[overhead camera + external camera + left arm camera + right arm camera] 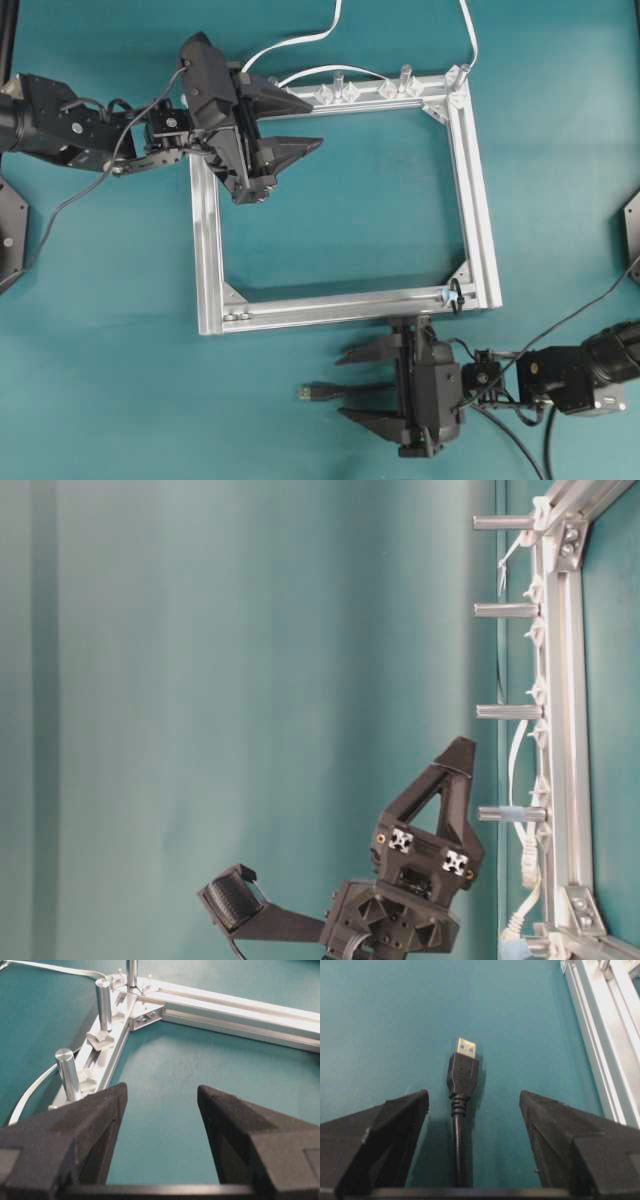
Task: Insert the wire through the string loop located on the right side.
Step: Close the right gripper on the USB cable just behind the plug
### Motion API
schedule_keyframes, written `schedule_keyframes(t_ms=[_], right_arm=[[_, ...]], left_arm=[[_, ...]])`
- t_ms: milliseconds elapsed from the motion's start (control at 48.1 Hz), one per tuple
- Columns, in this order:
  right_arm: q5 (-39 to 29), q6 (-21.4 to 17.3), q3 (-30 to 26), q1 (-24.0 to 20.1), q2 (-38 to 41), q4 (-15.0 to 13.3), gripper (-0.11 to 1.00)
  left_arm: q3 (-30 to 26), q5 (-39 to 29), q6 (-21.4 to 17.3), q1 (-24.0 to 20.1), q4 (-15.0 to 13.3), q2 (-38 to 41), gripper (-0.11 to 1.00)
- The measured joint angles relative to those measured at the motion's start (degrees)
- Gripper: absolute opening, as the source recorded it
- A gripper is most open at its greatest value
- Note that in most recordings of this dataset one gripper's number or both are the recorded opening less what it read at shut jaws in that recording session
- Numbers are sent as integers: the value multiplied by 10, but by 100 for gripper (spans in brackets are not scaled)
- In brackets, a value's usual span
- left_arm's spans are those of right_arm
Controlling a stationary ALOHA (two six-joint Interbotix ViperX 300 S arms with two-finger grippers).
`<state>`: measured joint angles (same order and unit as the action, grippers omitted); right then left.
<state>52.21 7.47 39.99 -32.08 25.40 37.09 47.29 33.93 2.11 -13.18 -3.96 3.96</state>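
Teal table [320, 120]: the wire [462, 1075] lies between the right gripper's [350, 385] wide-spread fingers, ungrasped; left gripper [300, 125] likewise wide. Next, clamp behind the plug, then aim at what looks like the string loop [455, 296]

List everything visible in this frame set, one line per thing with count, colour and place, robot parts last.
wire: one, black, metallic-tipped plug, lying on the table between the open fingers of the right gripper, in front of the frame.
string loop: one, black, around the frame's near bar at its right end.
frame: one, silver, rectangular, flat at table centre.
posts: five, silver, upright along the frame's far bar.
white cables: two, running off the far edge from the frame's far bar.
table: one, teal.
left gripper: one, black, open, above the frame's far-left corner.
right gripper: one, black, open, straddling the wire.
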Motion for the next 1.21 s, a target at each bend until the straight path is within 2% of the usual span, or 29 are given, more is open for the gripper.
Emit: schedule_keyframes(t_ms=[561, 603, 728, 811, 1040, 1206], right_arm=[[-20, 0, -3, -1, 12, 5, 65], [-23, 0, -2, -1, 13, 5, 59], [-45, 4, -4, -1, 13, 18, 24], [-58, 9, -6, -1, 12, 31, 11], [-65, 28, -11, -2, 12, 63, 11], [-65, 32, -11, -2, 12, 74, 11]], left_arm=[[0, 0, 0, 1, 0, 0, 62], [0, 0, 0, 2, 1, 0, 62], [0, 0, 0, 3, 1, 0, 62], [0, 0, 0, 4, 1, 0, 62], [0, -1, 0, 10, 1, -1, 62], [0, 0, 0, 11, 1, 0, 62]])
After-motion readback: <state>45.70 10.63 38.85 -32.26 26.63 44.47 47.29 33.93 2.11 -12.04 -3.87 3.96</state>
